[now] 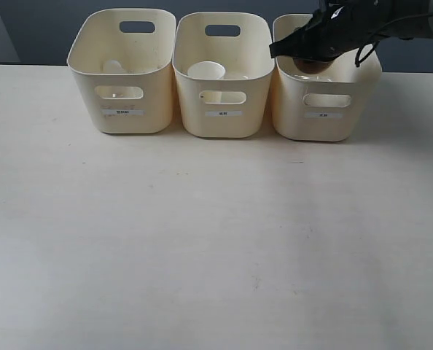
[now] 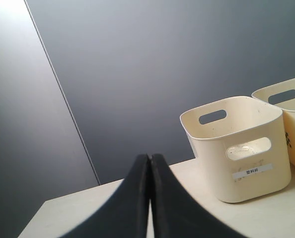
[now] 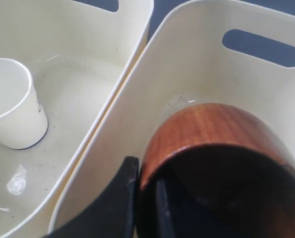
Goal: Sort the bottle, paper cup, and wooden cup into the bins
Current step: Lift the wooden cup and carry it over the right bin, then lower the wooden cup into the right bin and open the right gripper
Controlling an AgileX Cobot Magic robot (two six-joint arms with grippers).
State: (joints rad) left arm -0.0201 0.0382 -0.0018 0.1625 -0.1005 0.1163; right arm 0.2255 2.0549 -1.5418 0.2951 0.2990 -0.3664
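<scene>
Step in hand, as judged: drop the wooden cup [image 3: 214, 148] into the right bin [image 1: 326, 109], the one next to the middle bin [image 1: 224, 102]. Right gripper [image 3: 146, 191] clamps the cup wall, one finger outside, one inside the dark bore; cup hangs tilted, inside that bin's walls, above its floor. To do it well: get lower before letting go so the cup doesn't bounce or roll, then lift straight up clear of the rim nearest the middle bin.

Bench [image 1: 202, 248] in front of the bins carries nothing in the way.

Paper cup [image 3: 11, 101] stands upright in the middle bin. Bottle [image 1: 113, 67] seems to lie in the left bin [image 1: 122, 87], beyond the middle bin; only a pale shape shows.

Left gripper [image 2: 150, 198] is pressed closed, holding nothing, well off from the left bin.
</scene>
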